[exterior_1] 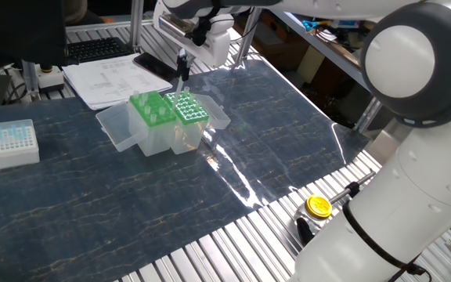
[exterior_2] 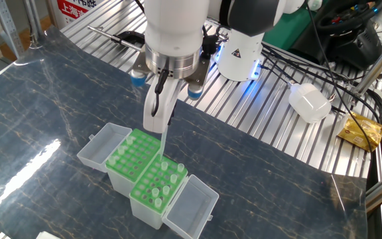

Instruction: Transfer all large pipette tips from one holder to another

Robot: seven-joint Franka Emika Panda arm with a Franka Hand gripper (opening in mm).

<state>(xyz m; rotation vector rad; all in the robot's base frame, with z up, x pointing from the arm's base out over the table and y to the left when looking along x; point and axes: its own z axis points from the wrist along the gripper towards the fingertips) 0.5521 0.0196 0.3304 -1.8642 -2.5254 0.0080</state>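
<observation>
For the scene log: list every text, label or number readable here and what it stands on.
Red sign at the top edge: white characters, cropped, not readable.
Printed sheets behind the green tip racks: lines too small to read.
Small white tip box: no legible marking.
Nothing else legible.

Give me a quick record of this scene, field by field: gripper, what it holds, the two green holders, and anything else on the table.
gripper: gripper shut on one large pipette tip, above the holders
tip position: point hangs over the seam between the two racks, not seated
left holder: green rack, lid open, mostly empty holes
right holder: green rack, lid open, several tips standing in it
other items: small white tip box, papers, yellow cap
</observation>
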